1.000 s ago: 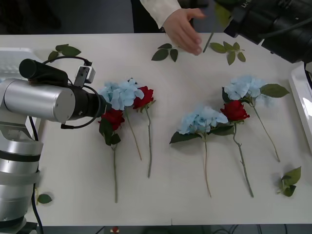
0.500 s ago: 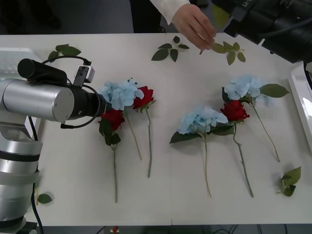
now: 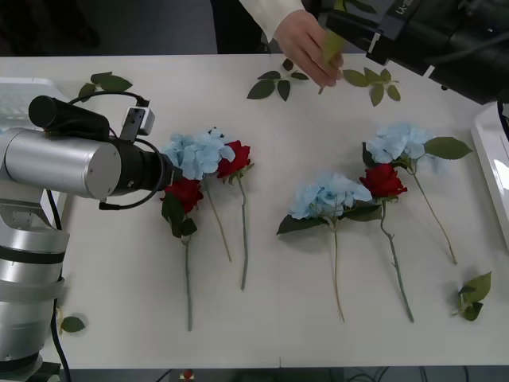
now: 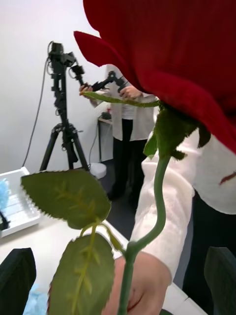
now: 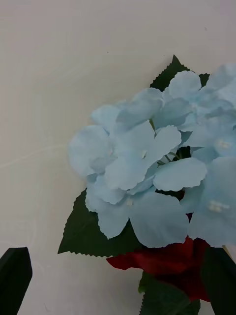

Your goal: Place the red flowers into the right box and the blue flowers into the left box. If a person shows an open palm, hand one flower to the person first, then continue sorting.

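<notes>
At the table's far edge, person's hand gripping thin-stemmed red rose

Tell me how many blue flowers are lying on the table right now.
3. One blue flower lies beside the left gripper, one blue flower in the middle, one blue flower toward the right. More may be hidden.

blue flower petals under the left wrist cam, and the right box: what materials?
Blue flower: petals look like thin matte fabric, probably synthetic cloth. They lie flat-toned, with crisp cut edges and tiny moulded centres. The serrated leaves beneath look like stiff coated fabric or plastic.

Right box: smooth glossy white, likely moulded plastic, judging by its rounded raised rim.
</notes>
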